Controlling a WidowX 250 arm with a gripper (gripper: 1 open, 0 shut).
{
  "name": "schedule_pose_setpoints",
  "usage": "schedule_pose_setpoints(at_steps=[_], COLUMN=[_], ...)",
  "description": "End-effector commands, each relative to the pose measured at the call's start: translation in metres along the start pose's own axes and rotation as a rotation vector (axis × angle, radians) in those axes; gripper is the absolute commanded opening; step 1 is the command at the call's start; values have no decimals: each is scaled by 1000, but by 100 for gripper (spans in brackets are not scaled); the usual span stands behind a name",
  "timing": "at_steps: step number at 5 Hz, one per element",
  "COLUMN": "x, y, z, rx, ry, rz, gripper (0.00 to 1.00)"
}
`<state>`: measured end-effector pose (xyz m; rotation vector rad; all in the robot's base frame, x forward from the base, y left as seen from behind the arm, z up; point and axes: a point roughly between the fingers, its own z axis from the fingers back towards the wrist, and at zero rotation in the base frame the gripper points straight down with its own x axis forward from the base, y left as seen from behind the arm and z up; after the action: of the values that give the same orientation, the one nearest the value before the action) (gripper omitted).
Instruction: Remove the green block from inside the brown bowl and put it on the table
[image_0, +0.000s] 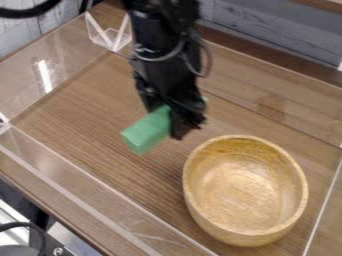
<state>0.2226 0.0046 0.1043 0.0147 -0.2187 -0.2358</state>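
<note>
green block held out beside the brown bowl
the green block (147, 131) hangs in the grip of the black tool (158, 112), whose jaws stand partly open, closed on the block's upper part; the lower part sticks out below, tilted. it is to one side of the brown bowl (245, 190), outside its rim, over the bare wood-grain desk (80, 125). the bowl, round and light tan, sits on the desk with its hollow facing up and nothing in it. beyond the bowl, farther off behind the tool, a small clear object (110, 32) stands near the clear wall.
</note>
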Motion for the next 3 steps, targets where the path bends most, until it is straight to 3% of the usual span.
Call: schedule_pose_setpoints(at_steps=[1, 3], x=[-1, -10], y=[17, 25], z=[7, 0], rx=[14, 12], ry=[-53, -68], rz=[-9, -24], gripper=[0, 0])
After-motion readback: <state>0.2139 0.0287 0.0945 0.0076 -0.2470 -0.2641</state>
